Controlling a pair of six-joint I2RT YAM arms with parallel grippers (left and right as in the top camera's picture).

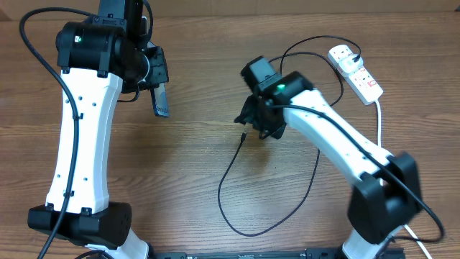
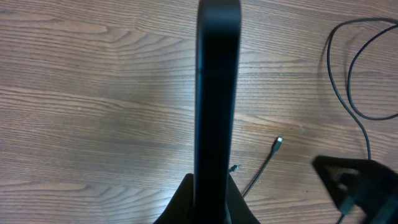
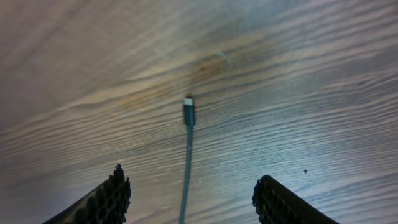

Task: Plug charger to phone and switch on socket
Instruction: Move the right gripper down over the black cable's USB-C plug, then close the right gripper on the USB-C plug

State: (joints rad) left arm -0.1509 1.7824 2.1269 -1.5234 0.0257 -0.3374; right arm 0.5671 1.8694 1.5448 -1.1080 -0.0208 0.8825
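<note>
The right gripper (image 3: 191,182) is wide open and points down at the desk (image 3: 323,74). Its two fingers (image 3: 106,199) show at the bottom of the right wrist picture. The charger (image 3: 187,155) lies flat on the desk and runs up between them. Its small plug (image 3: 188,112) sits a bit ahead, near the middle of the picture. This gripper holds nothing.

The left gripper (image 1: 154,78), in the upper left of the overhead picture, is closed on the phone (image 1: 161,101). It holds the phone up off the desk, with the thin edge facing up. The socket (image 1: 357,72) lies in the upper right, well apart from both.

The charger is thin, light and floppy. If it is grabbed far back, the plug will likely droop and wobble. I think the best place to pinch is the stiff little plug itself, just behind its front end, so the end pokes out. The phone looks smooth and may slip, so the push should be gentle.
</note>
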